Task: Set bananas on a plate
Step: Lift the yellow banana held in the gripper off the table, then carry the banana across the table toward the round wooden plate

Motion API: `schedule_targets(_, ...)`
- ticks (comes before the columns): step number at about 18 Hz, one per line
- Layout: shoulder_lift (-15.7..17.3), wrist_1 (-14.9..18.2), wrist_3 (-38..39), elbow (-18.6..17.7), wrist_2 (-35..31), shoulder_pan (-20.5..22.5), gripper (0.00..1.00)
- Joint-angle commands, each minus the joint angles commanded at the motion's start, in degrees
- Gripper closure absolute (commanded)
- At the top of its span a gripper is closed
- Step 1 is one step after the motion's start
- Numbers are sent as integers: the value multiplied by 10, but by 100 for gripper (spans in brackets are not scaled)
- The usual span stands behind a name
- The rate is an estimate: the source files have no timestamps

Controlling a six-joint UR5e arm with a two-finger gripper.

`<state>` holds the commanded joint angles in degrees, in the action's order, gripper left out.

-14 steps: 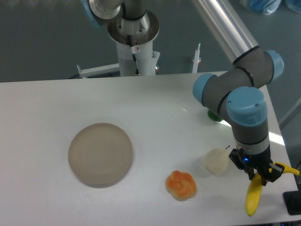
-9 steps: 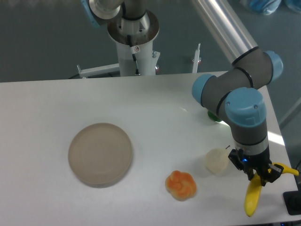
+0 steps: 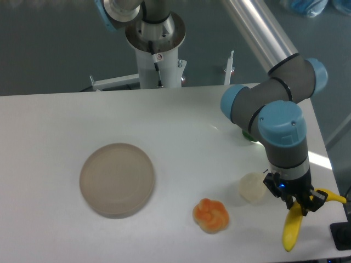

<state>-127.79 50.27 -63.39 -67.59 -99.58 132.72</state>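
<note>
The yellow banana (image 3: 292,230) hangs near the table's front right corner, its stem pointing right and its tip down. My gripper (image 3: 299,206) is shut on the banana's upper part and holds it. The beige plate (image 3: 117,178) lies flat on the left half of the table, far to the left of the gripper, with nothing on it.
A pale cream pear (image 3: 252,188) sits just left of the gripper. An orange-brown lumpy bread roll lies further left. A green object (image 3: 249,135) shows partly behind the arm. The table's right edge and a black item (image 3: 341,235) are close by.
My gripper with the banana has barely moved. The pear, the bread roll and the plate have not moved.
</note>
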Motion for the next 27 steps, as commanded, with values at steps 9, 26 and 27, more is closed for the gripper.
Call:
schedule_targets(9, 90, 21, 152, -112, 7, -27, 63)
schedule_targets(26, 192, 64, 417, -283, 57, -187, 63)
schedule_targets(27, 192, 64, 442, -283, 58, -202, 63)
